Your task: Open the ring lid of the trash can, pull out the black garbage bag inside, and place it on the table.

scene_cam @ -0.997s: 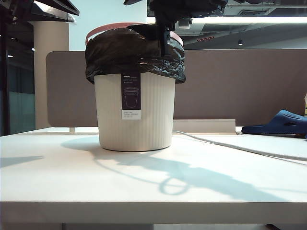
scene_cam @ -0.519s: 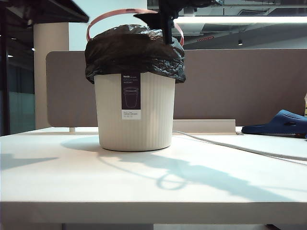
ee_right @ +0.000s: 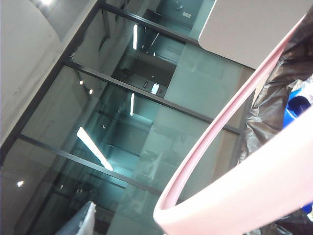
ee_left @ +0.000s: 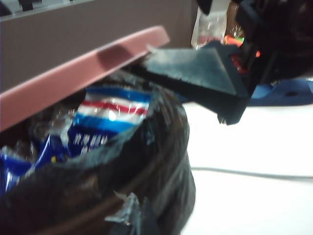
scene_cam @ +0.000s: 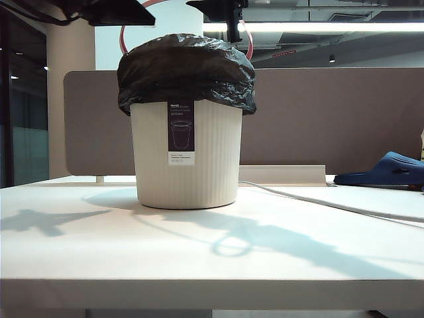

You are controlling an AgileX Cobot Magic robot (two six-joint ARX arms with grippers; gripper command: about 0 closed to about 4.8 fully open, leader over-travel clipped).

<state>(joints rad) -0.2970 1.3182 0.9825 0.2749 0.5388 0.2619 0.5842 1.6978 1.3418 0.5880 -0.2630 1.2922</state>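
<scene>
The cream ribbed trash can (scene_cam: 185,156) stands on the white table (scene_cam: 199,252). The black garbage bag (scene_cam: 185,66) bulges over its rim, its edge folded down outside (ee_left: 156,166). My right gripper (scene_cam: 231,26) is part open at the pink ring lid (scene_cam: 249,45), which hangs tilted above the bag (ee_left: 83,68) (ee_right: 244,196). Its dark finger (ee_left: 195,78) presses the hoop's edge. My left gripper (scene_cam: 140,14) hovers above the bin's left side. Its pale fingertip (ee_left: 128,215) is shut close against the bag's outer fold, and I cannot tell whether it pinches any film.
Blue, white and red snack packets (ee_left: 112,112) fill the bag. A dark blue slipper (scene_cam: 387,169) lies at the right, and a white cable (scene_cam: 318,202) runs from the bin toward it. A grey-brown partition (scene_cam: 318,119) stands behind.
The right gripper has raised the pink ring higher off the bag. The left arm has swung in from the upper left toward the bin top.
</scene>
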